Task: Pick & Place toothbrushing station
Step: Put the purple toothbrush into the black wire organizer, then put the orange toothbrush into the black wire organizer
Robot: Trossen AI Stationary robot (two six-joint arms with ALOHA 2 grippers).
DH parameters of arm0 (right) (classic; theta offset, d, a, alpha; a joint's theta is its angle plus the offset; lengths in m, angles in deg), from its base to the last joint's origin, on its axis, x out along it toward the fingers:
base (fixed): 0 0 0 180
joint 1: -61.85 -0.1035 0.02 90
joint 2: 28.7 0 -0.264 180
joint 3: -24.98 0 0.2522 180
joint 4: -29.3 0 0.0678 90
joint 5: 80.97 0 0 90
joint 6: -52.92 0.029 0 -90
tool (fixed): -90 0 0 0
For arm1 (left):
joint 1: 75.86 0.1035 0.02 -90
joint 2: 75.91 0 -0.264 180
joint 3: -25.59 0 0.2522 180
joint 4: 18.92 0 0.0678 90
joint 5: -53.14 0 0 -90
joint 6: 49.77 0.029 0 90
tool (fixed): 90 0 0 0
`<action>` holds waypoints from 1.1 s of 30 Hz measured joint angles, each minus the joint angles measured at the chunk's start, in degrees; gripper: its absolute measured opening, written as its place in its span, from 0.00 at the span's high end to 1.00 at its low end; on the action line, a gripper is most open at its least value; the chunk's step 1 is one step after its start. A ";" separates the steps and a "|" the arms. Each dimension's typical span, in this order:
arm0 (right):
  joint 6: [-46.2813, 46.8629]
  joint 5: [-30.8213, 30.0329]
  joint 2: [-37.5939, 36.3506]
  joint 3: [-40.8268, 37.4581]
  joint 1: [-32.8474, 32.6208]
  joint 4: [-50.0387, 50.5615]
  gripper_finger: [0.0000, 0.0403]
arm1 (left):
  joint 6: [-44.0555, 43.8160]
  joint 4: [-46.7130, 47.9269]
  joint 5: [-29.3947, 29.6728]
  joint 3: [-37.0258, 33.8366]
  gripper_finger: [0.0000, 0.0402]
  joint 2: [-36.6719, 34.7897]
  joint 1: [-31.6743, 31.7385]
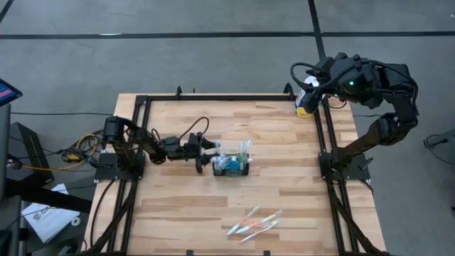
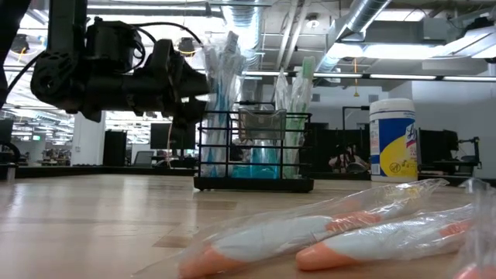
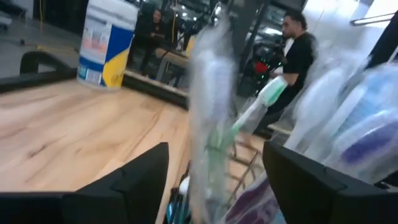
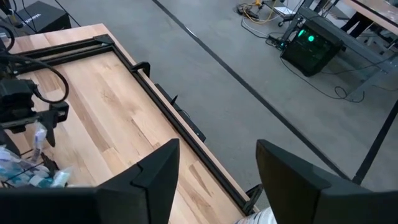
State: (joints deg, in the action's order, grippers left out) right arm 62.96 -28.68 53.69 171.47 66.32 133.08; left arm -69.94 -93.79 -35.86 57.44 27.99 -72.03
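Observation:
The toothbrushing station (image 1: 232,166) is a small black wire-mesh caddy standing on its base at the table's middle. Wrapped toothbrushes (image 2: 225,70) stick up out of it. My left gripper (image 1: 211,156) is open at the caddy's left end, level with the brush tops in the low view (image 2: 190,85). In the left wrist view (image 3: 214,180) its fingers stand on either side of a wrapped green-and-white brush (image 3: 249,112); I see no touch. My right gripper (image 4: 217,180) is open and empty, held high over the table's far right corner (image 1: 316,91).
A white tub with a yellow-blue label (image 1: 306,101) stands at the far right corner. Several wrapped orange-and-white toothbrushes (image 1: 252,222) lie near the front edge. Black frame rails (image 1: 323,135) run along the table's sides. A person (image 3: 298,56) stands in the room beyond.

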 joint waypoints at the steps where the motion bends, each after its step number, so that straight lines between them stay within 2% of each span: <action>1: 0.00 0.00 0.00 0.00 0.01 0.00 0.50 | 0.35 0.06 0.02 0.00 0.36 -0.75 0.04; 18: -0.09 -0.20 -0.02 0.01 0.22 -1.10 0.47 | 1.95 6.43 -6.11 0.02 0.35 -15.44 10.75; 23: 0.50 0.47 -0.02 0.01 0.20 -3.06 0.47 | -5.90 9.16 -14.19 3.70 0.36 -23.40 13.79; 24: 1.48 1.37 -0.02 0.01 0.17 -3.32 0.47 | -6.79 13.02 -16.18 5.44 0.37 -25.59 13.64; 26: 4.49 4.38 0.11 0.03 0.02 -3.33 0.47 | -6.74 26.66 -19.43 10.87 0.40 -30.14 12.34; 30: 10.77 14.16 0.76 0.03 -2.02 -0.49 0.47 | 3.79 60.63 -20.77 26.62 0.48 -37.38 8.75; 33: 14.61 21.74 1.88 -1.97 -6.32 -0.56 0.47 | 8.05 75.26 -21.02 37.73 0.50 -38.52 8.51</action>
State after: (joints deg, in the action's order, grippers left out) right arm 77.57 -6.95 55.57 169.50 60.01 132.51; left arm -61.89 -18.52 -56.88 95.17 -10.53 -63.51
